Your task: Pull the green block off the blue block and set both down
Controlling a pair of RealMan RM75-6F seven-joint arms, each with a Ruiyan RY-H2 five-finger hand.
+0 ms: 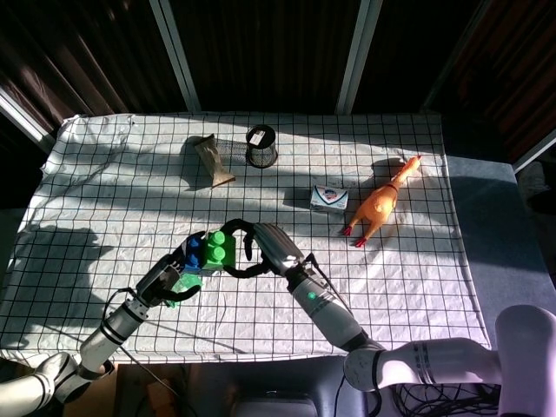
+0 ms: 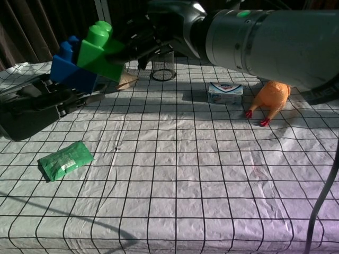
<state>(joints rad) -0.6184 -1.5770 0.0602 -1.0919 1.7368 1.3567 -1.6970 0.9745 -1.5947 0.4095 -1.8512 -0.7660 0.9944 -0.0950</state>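
We see a bright green block [image 2: 98,50] joined to a deep blue block [image 2: 66,66]. The table [image 2: 212,185] wears a white cloth with a black grid. On it lie a green packet [image 2: 65,160], an orange rubber chicken [image 2: 271,99] with red feet, a white and blue box [image 2: 225,92], a black mesh cup [image 1: 261,146] and a tan bag [image 1: 213,159].
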